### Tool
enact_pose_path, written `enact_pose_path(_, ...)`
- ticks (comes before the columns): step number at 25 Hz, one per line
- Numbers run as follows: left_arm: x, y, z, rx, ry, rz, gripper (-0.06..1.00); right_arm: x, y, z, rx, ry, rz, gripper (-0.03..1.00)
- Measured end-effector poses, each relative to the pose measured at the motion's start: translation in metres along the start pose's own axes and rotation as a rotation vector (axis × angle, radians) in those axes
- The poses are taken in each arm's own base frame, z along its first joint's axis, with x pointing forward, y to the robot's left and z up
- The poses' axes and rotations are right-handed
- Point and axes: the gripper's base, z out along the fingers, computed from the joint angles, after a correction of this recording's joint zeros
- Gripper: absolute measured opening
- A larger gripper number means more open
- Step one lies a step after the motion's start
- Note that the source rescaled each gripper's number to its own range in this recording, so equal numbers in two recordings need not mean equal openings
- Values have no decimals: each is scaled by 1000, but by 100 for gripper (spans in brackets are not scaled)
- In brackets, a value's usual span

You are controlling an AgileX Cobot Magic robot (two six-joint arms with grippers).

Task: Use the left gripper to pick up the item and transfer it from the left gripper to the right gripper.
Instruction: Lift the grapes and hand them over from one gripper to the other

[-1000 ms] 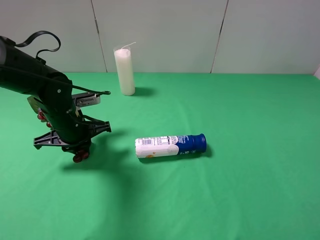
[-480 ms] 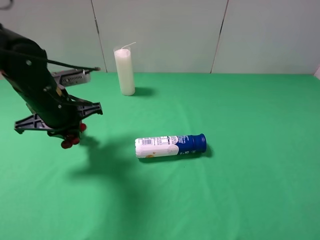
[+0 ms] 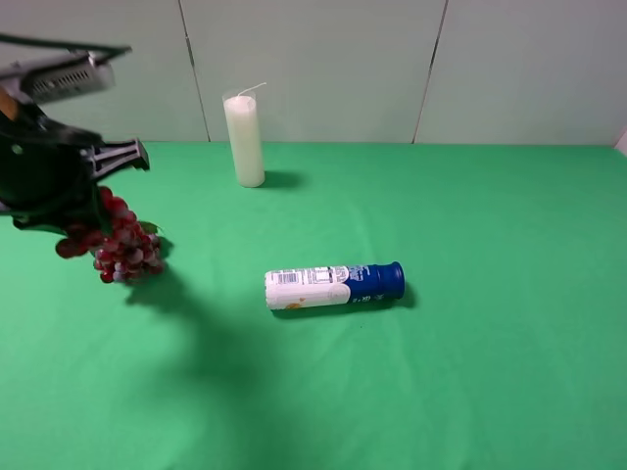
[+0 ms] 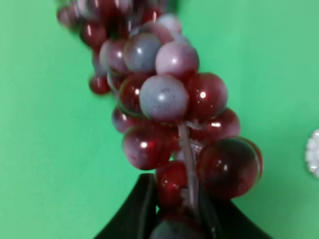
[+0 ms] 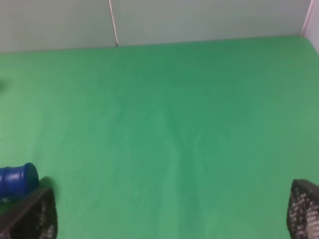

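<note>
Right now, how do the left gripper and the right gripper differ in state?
The left gripper is shut on the grape bunch; the right gripper is open and empty. The left gripper hangs at the left of the high view, the bunch dangling below; the right gripper is outside that view, over green cloth near the bottle's blue cap. Both are black.

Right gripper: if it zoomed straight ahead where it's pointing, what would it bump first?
Probably just the green table; nothing lies between the right gripper's open fingers. The blue bottle sits beside one finger, likely missed, though depth is unclear.
</note>
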Motion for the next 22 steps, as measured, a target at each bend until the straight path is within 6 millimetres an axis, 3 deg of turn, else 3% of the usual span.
enact_pose_path(12, -26, -20, -86, 98, -53, 213, 0, 0, 0, 0, 0, 0, 0, 100)
enact_pose_path(22, -26, -25, -114, 145, -19, 367, 0, 0, 0, 0, 0, 0, 0, 100)
